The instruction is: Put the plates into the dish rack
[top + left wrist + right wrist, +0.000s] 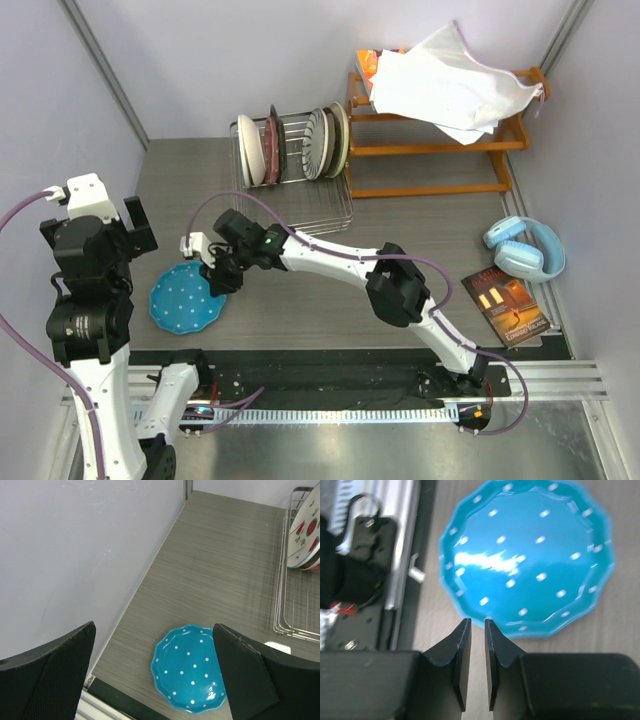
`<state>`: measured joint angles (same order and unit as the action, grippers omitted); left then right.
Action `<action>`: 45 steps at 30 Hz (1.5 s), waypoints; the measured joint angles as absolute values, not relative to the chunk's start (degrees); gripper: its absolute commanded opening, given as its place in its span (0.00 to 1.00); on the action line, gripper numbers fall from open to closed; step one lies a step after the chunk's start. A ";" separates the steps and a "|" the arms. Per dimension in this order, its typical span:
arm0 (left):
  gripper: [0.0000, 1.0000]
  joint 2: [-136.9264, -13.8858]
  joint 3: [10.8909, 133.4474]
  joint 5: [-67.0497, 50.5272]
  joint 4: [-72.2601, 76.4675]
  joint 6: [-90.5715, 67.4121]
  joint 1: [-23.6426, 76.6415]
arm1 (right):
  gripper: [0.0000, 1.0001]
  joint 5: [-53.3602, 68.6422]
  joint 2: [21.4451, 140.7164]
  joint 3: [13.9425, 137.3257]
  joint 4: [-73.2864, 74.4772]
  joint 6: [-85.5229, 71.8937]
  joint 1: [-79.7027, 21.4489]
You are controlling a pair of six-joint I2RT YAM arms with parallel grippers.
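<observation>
Blue plate (185, 298), right jaws beside (slim gap)

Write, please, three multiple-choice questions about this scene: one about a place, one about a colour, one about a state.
1. Where is the blue dotted plate?
A. In the wire dish rack.
B. On the orange shelf.
C. Flat on the table.

2. Which colour are the headphones?
A. Red.
B. Light blue.
C. Black.

3. How is the left gripper?
A. Open, holding nothing.
B. Shut on a plate.
C. Shut on the book.

Answers:
1 C, the plate lies flat on the grey tabletop near the front edge.
2 B, both ear cups are light blue.
3 A, its fingers stand wide apart with nothing between them.
</observation>
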<state>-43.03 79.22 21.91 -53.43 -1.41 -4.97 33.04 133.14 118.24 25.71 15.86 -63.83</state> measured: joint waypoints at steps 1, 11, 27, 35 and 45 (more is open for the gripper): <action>1.00 -42.83 79.07 21.91 -53.87 -1.50 -4.82 | 0.24 32.12 133.97 119.28 24.95 15.55 -64.01; 0.99 -41.67 77.43 23.18 -55.24 -1.08 -2.72 | 0.20 23.18 144.79 122.61 19.49 16.32 -65.52; 0.99 -42.06 70.28 12.05 -57.80 -2.26 -2.22 | 0.19 14.48 118.26 82.54 16.67 22.44 -61.65; 0.94 -42.68 59.40 -8.58 -57.06 -15.66 -2.26 | 0.34 10.41 95.26 55.27 20.45 25.19 -59.64; 0.81 -49.93 37.01 -29.91 -42.68 -32.60 -2.70 | 0.68 14.26 80.71 53.63 22.41 18.39 -48.42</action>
<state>-49.93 37.01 -29.91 -42.68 -32.60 -2.70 14.26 80.71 53.63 22.41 18.39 -48.42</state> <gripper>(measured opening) 0.826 0.661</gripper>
